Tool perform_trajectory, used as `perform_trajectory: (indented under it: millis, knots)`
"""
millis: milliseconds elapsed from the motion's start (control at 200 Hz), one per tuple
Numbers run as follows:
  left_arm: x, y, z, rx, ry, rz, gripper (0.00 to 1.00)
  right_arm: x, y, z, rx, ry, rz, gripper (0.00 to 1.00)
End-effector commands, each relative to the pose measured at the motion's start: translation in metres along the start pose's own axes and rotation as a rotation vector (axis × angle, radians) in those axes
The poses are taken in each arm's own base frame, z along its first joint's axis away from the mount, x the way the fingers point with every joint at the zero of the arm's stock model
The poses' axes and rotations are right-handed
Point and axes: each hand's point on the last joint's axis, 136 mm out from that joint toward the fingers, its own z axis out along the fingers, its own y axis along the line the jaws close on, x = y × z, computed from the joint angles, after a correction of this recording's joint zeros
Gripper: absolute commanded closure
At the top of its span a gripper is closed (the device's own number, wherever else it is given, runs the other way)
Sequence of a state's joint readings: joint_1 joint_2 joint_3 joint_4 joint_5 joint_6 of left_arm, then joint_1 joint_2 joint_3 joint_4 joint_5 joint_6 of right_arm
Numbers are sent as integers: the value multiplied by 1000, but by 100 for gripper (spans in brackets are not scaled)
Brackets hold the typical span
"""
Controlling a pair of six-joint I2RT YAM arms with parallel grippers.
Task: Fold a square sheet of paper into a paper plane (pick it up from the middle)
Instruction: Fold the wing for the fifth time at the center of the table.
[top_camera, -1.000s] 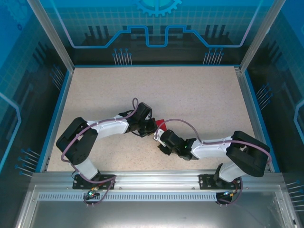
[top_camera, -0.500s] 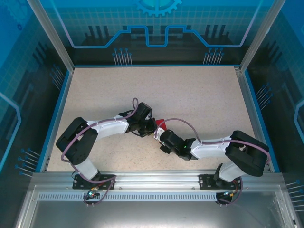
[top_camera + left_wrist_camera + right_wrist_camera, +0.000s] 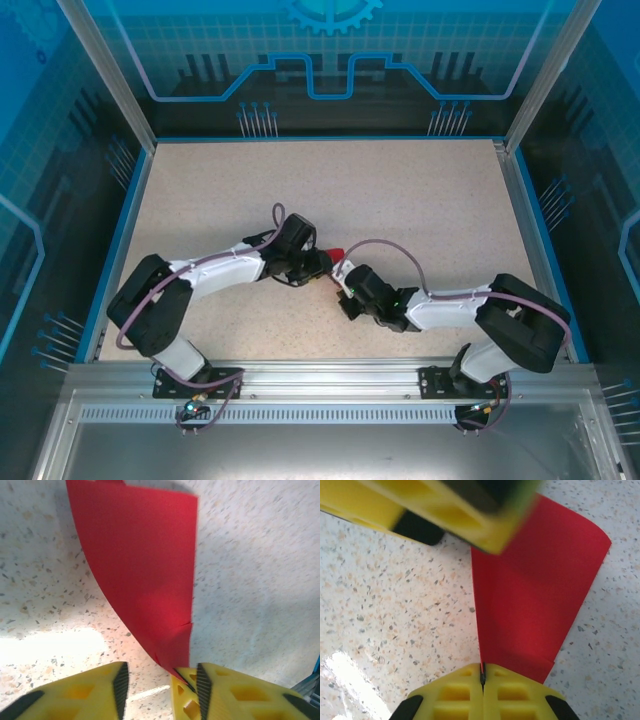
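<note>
Top external view is showing both arms bolted at the near edge, elbows bent, reaching inward so that their wrists are almost meeting over the middle of the tabletop [image 3: 420, 190]. The left arm [image 3: 215, 268] is angling in from the left and the right arm [image 3: 450, 305] from the right. A small bit of the red paper [image 3: 336, 250] is peeking out just beyond the two wrists.

Seen from the right wrist, the right jaws are pressing fully together. A thin red edge of the paper is being pinched in the seam between the two yellow fingers [image 3: 450, 695]. From that grip the paper is fanning away as a folded wedge, narrow at the fingers and wider at its far end, low over the speckled surface. A blurred yellow finger [image 3: 470, 510] of the left arm is hanging over the paper's far left corner.

Seen from the left wrist, the left jaws are standing partly apart and gripping nothing. The paper's narrow tip is pointing into the gap, ending right at the inner side of the right-hand finger [image 3: 220, 690]; I cannot tell whether it is touching. At the far end, a blue patterned wall [image 3: 330, 60] is closing off the tabletop.
</note>
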State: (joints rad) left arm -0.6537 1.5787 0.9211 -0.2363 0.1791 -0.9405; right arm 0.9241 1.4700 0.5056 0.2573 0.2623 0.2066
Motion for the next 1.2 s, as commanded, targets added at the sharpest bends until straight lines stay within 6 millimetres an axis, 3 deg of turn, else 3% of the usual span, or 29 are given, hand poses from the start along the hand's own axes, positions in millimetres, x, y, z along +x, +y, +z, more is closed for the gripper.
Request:
perform_trajectory:
  millis: [0,215,520,865,1195]
  knots:
    - [-12,-11,-29,22,-93,17,53,-9,12,-6,-174,-63,158,100]
    - [-15,-11,-44,38,-144,28,49,-14,3,-11,-308,-93,325,100]
    - [-9,-10,-34,55,-108,18,50,-6,-6,-4,-368,-68,483,100]
    - [-3,-7,-20,71,-68,-7,51,19,-7,13,-360,-8,679,100]
    - [-3,-7,-19,84,-72,2,51,9,-9,13,-459,-23,812,100]
